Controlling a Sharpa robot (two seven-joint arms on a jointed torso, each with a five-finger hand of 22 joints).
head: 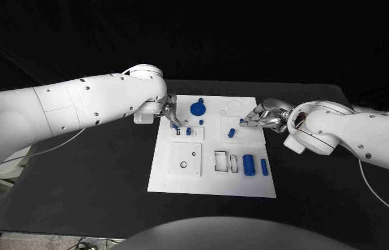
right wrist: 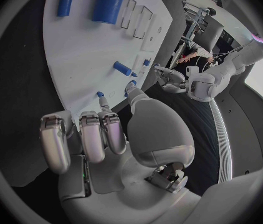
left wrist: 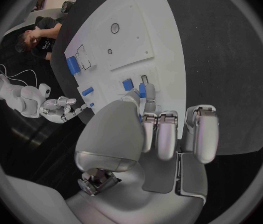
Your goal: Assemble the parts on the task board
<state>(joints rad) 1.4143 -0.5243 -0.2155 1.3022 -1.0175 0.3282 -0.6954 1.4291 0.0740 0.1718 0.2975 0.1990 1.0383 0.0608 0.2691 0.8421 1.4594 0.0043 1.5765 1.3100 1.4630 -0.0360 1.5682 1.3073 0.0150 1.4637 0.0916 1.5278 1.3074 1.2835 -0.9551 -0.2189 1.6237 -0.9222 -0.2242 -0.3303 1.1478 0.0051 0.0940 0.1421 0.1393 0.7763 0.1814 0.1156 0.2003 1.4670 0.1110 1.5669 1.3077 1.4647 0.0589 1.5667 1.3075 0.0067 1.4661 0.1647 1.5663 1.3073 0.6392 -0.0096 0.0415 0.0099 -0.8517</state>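
Observation:
The white task board [head: 212, 178] lies mid-table. My left hand [head: 168, 110] reaches over its far left corner and pinches a small blue part [left wrist: 142, 90] between thumb and a finger, low over the board [left wrist: 145, 30]; the same part [head: 176, 126] sits under the fingertips. Two more small blue parts [head: 189, 131] [head: 201, 122] stand just beside it. My right hand [head: 261, 117] is at the board's far right edge, one fingertip [right wrist: 102, 103] against a tiny blue piece [right wrist: 99, 94]; whether it grips it is unclear.
On the board stand a blue round knob [head: 198, 108], a short blue peg [head: 232, 132], a thick blue cylinder [head: 248, 164] and a thin one [head: 264, 167]. A square plate with holes [head: 185, 159] and rectangular slots [head: 220, 160] are nearer me. Black table [head: 89, 194] surrounds the board.

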